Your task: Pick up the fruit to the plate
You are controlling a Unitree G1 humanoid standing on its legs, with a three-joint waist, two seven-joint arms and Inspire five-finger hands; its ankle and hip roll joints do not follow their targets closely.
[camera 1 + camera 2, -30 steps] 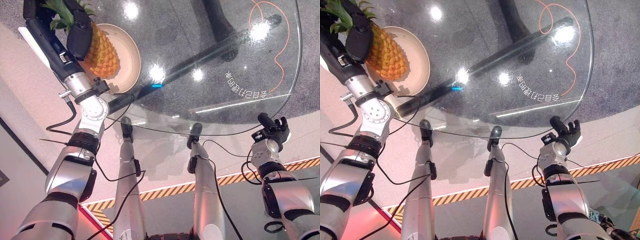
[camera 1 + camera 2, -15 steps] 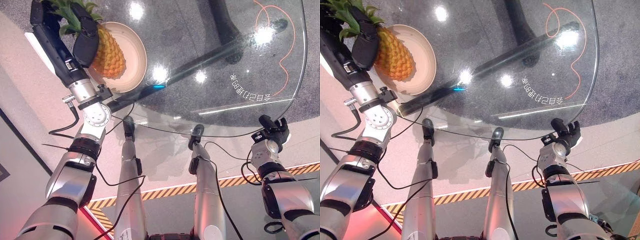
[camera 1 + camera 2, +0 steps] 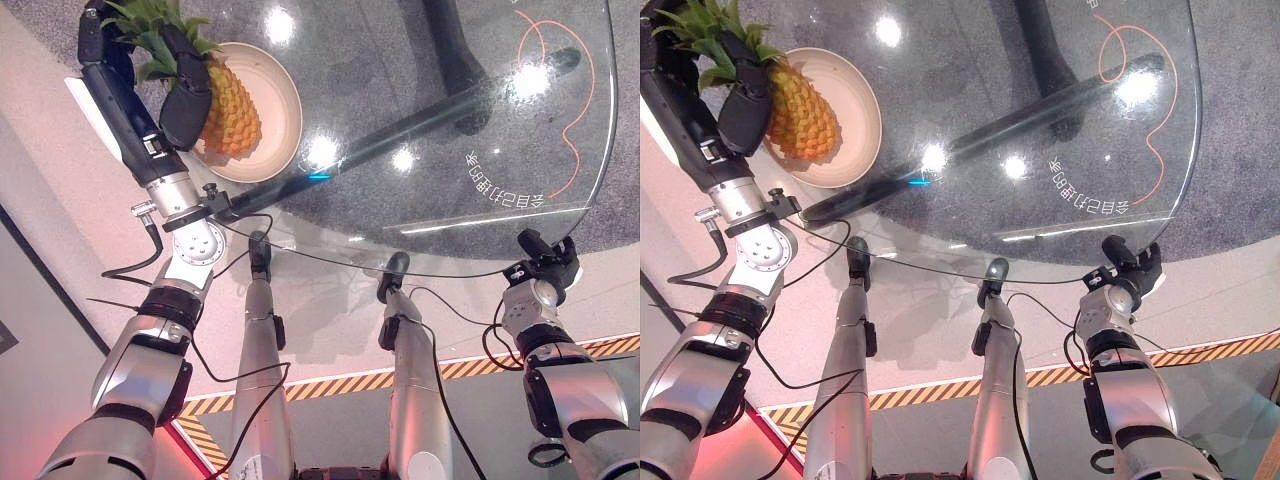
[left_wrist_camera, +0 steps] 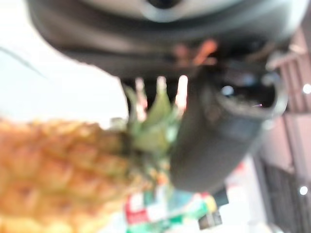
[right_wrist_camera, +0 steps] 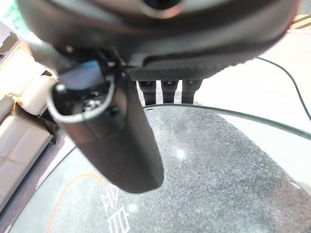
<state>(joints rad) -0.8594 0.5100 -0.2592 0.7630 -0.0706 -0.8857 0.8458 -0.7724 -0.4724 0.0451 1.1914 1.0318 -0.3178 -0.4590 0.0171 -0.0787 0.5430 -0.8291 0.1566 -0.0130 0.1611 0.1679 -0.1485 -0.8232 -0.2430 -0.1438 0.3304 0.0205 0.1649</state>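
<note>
We see the pineapple (image 3: 228, 110) lying tilted over the cream plate (image 3: 284, 100), its body above the plate's side nearest the worktop's edge and its leafy crown sticking out past the rim, with our left hand (image 3: 185, 95) curled round it where the crown meets the fruit. We cannot tell whether it rests on the plate yet. Our worry is the release: if the fingers let go while much of the fruit overhangs the plate's rim, the pineapple may roll off the plate onto the glass worktop (image 3: 450, 110), or tip the plate. Our right hand (image 3: 548, 262) waits well away from the plate, at the worktop's near edge, fingers relaxed and empty.
</note>
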